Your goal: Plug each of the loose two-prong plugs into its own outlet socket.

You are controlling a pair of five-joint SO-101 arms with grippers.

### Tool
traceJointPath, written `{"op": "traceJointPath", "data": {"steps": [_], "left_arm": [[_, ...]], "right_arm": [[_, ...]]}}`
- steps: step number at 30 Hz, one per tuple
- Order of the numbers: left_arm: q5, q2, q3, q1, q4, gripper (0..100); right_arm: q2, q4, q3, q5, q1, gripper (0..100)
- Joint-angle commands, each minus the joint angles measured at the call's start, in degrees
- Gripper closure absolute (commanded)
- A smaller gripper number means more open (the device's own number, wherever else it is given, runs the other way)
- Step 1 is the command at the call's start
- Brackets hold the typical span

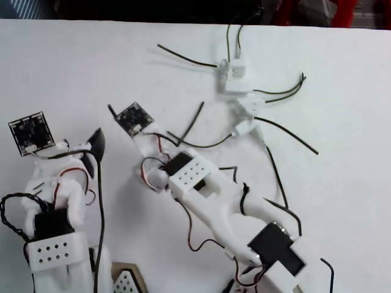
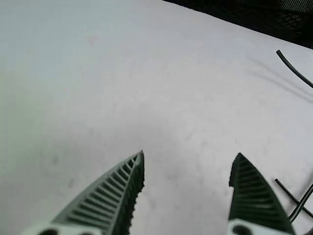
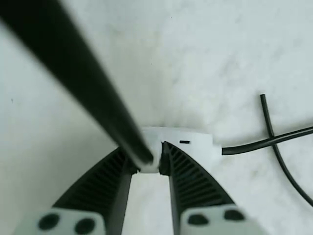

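1 white plug (image 3: 194,146), pinched by right gripper (image 3: 149,157) — left gripper (image 2: 190,154) spread, over table (image 2: 98,73)

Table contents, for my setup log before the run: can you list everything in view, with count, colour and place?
table: one, white, under everything.
connector pieces: at least four, white, clustered on the table's far side, right of the middle; exact count unclear.
loose wires: several, black, trailing from that cluster.
held plug: one, white, with a black wire, on the table near the centre.
left gripper: one, dark fingers, open over bare table on the left.
right gripper: one, dark fingers, shut on the held plug.
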Motion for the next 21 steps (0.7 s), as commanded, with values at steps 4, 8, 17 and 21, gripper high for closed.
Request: {"op": "traceJointPath", "data": {"steps": [4, 8, 17, 21], "left_arm": [[0.44, -0.92, -2.29, -0.57, -1.41, 72], [0.35, -0.92, -2.20, -0.57, -1.41, 72], [0.35, -0.92, -2.20, -0.57, -1.41, 72], [0.35, -0.92, -2.20, -0.57, -1.41, 72]], "right_arm": [[-0.48, -4.00, 3.87, 0.79, 0.57, 98.1], [1.27, -8.31, 6.95, 1.93, 0.57, 98.1], [1.98, -8.48, 8.18, 5.80, 0.84, 98.1], [1.89, -8.57, 8.26, 7.82, 1.80, 98.1]]}}
